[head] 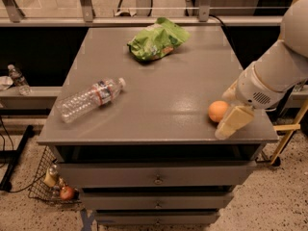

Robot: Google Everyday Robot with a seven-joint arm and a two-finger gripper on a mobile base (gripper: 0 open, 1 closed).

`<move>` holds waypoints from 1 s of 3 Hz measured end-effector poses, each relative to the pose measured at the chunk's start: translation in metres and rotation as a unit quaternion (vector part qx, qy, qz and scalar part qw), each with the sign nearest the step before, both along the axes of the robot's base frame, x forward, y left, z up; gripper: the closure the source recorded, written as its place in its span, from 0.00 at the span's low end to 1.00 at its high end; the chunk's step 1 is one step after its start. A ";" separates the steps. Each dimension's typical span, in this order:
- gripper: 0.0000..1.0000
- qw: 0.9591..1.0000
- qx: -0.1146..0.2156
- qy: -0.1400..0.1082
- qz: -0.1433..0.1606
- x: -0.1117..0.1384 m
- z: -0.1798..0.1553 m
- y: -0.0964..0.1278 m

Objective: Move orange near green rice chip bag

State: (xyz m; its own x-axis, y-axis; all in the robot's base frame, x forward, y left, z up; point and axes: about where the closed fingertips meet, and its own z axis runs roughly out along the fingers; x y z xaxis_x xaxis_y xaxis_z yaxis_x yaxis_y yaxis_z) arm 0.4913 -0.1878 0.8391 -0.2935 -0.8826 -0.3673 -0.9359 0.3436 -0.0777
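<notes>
risk note: the small round smooth orange fruit (217,111) sits at the lower right of the flat grey tabletop (168,95), close to the front edge. it is well apart from the bright green wrinkled glossy rice chip bag (157,39), which lies at the upper centre near the back edge. the main hazard is judged to be a glancing touch. the orange is round and free, so a sideways brush from the cream-coloured gripper (233,123) could roll it toward the front edge and off, or left across the top toward the clear plastic water bottle (90,98) lying on its side at centre left. second hazard: the gripper hangs over the front right rim and could clip the tabletop if it drops lower there. third: the carry to the bag is long, so a shallow hold could let the fruit slip, and on release it may roll away from the bag. pose: the pale thick arm (274,71) enters from the right of the frame and slopes down and left. its rounded wrist housing is at centre right and the gripper points down-left, just beside the orange on its right. contact cannot be judged. whether the gripper is apart or together cannot be told from this view.
</notes>
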 end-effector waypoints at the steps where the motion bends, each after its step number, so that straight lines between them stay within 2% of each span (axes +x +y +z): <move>1: 0.45 1.000 0.009 0.006 0.007 -0.001 -0.004 0.006; 2: 0.69 0.999 0.034 0.004 0.014 0.003 0.001 0.013; 3: 0.92 0.998 0.055 -0.035 0.002 0.017 0.029 0.004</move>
